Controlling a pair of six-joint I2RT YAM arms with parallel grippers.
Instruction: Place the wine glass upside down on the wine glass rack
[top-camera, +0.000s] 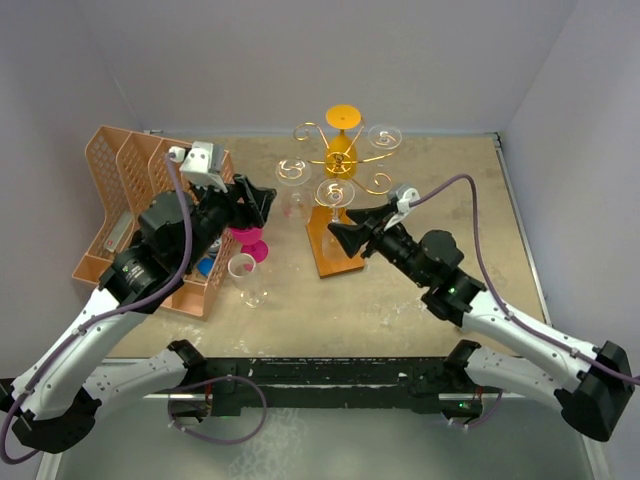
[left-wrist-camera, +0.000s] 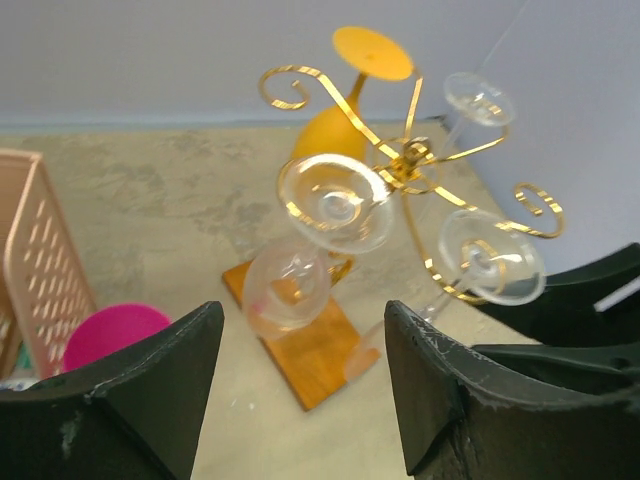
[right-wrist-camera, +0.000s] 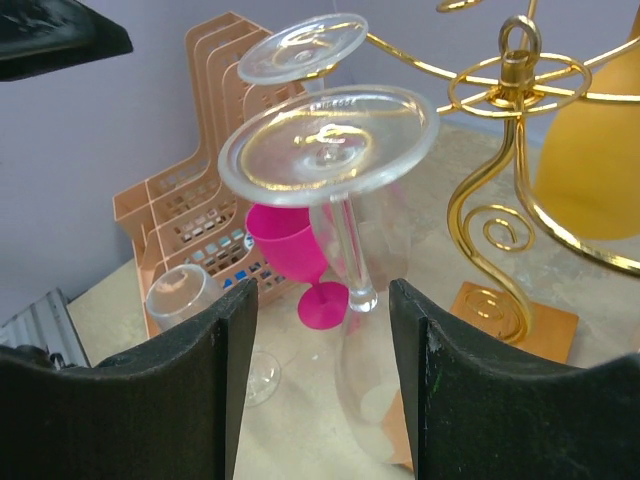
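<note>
Just ahead of the right gripper (right-wrist-camera: 322, 300), on the near side of the gold wire wine glass rack (right-wrist-camera: 513, 68) with curled arms, we see the clear stemmed wine glass (right-wrist-camera: 330, 150) hanging upside down: its round foot sits on top, resting on a spiral arm, its stem runs straight down and its bowl hangs low in the gap between our two dark fingers. Those fingers stand apart and grip nothing; whether a pad touches the bowl we cannot tell. With the long axis of the glass upright, we judge the coming move to be a level pull straight back toward the right arm's base, with no lift or twist that could unhook the foot. Our left gripper (top-camera: 265, 203), also spread wide and empty, sits well to the left beside a pink plastic goblet (top-camera: 248, 240), farther from the glass
</note>
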